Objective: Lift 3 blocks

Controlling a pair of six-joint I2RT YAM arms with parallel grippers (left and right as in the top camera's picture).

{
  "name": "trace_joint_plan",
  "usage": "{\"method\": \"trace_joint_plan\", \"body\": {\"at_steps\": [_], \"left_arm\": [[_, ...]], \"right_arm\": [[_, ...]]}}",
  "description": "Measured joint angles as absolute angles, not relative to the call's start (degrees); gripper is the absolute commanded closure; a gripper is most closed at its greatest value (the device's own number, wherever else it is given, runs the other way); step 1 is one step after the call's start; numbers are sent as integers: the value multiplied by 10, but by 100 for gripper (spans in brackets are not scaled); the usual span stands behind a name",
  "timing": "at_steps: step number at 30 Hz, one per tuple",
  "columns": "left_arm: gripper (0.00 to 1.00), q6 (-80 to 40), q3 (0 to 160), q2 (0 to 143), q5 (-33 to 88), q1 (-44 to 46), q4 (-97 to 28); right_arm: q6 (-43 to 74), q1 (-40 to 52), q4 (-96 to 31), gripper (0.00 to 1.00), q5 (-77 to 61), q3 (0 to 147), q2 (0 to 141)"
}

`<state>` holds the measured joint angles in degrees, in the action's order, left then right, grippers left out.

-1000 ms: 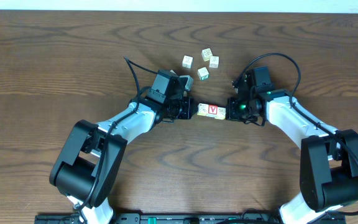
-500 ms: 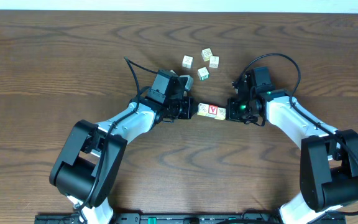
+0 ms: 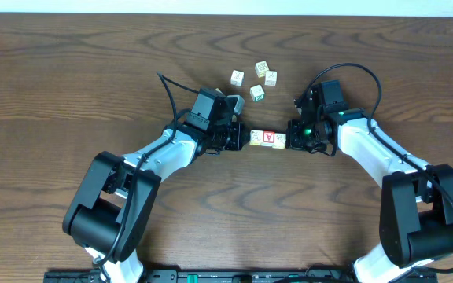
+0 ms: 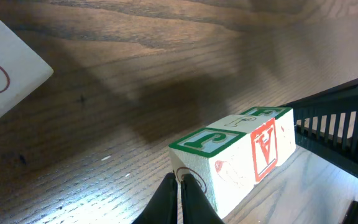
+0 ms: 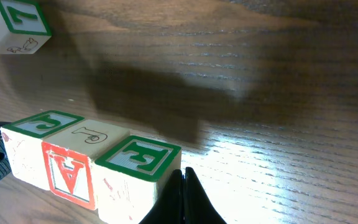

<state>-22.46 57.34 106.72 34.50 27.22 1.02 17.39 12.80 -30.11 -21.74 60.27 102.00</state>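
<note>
Three blocks (image 3: 267,139) in a row are squeezed end to end between my left tool (image 4: 180,190) and right tool (image 5: 183,186), both pressed together. The row has just shifted slightly, so I judge it is already up off the table.

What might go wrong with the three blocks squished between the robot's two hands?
1. The three blocks are held only by end pressure from the shut left gripper and right gripper; if either eases off, all would probably drop.
2. The middle red block touches no finger, so it may slip out onto the table.
3. The narrow shut tips press small spots, so the row could buckle.
</note>
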Motion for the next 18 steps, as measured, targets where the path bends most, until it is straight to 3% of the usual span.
{"method": "trace_joint_plan", "body": {"at_steps": [18], "left_arm": [[93,-225,573,1067,338,272,3]], "right_arm": [[173,128,-311,99,-223,603,988]]}}
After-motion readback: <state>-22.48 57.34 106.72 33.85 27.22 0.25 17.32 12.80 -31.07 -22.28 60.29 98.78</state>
